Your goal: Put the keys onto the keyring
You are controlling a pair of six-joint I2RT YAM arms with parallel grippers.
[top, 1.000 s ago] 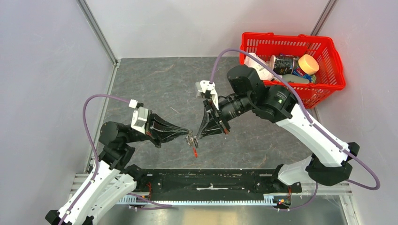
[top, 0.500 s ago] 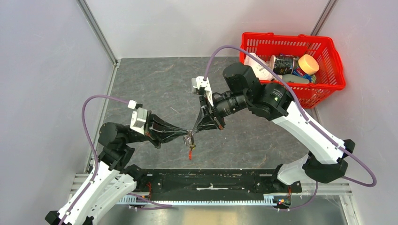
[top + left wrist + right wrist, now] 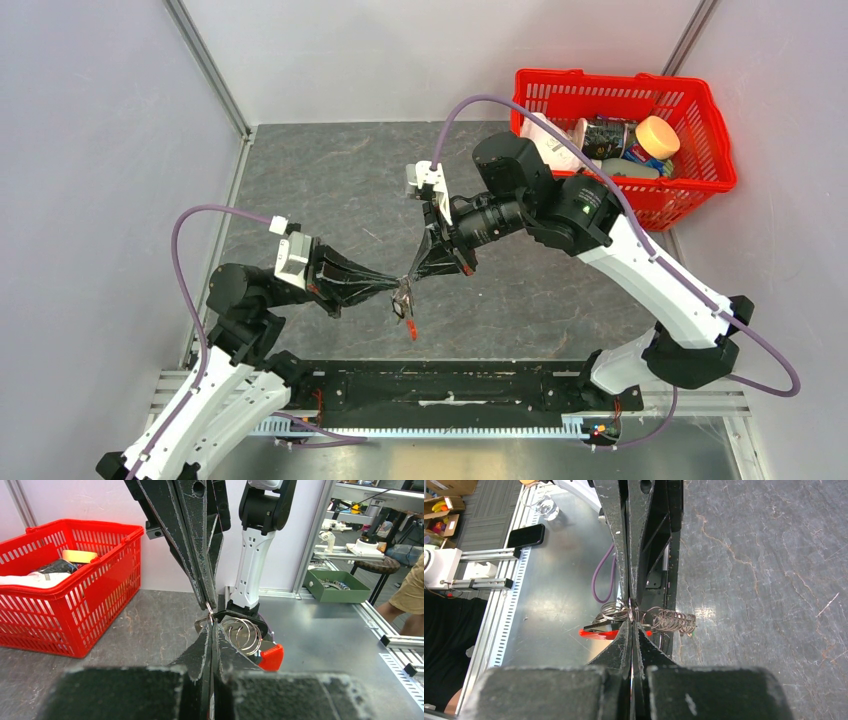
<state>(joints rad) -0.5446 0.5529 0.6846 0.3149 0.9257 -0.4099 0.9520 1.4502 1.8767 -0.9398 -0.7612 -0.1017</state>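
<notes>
My left gripper [image 3: 398, 284] and right gripper [image 3: 408, 280] meet tip to tip above the table's near middle. Both are shut on the keyring's wire [image 3: 403, 297], which hangs below the tips. In the left wrist view the left gripper [image 3: 211, 623] pinches the wire where the right fingers [image 3: 200, 570] come down from above. The ring's coils [image 3: 243, 635], a black strap loop [image 3: 240, 616] and the red section [image 3: 271, 657] sit just right of the tips. A flat grey metal piece [image 3: 201, 625], perhaps a key, lies left of them. In the right wrist view the right gripper [image 3: 631, 623] is shut, with stretched coils [image 3: 674, 621] and the red section [image 3: 599, 632] on either side.
A red basket [image 3: 700, 175] with several items stands at the back right and also shows in the left wrist view [image 3: 95, 580]. A black rail [image 3: 450, 385] runs along the near table edge. Grey walls enclose the left, back and right.
The right gripper has moved slightly left and toward the back. The hanging keyring bundle has shifted slightly left. The left arm has barely moved.
</notes>
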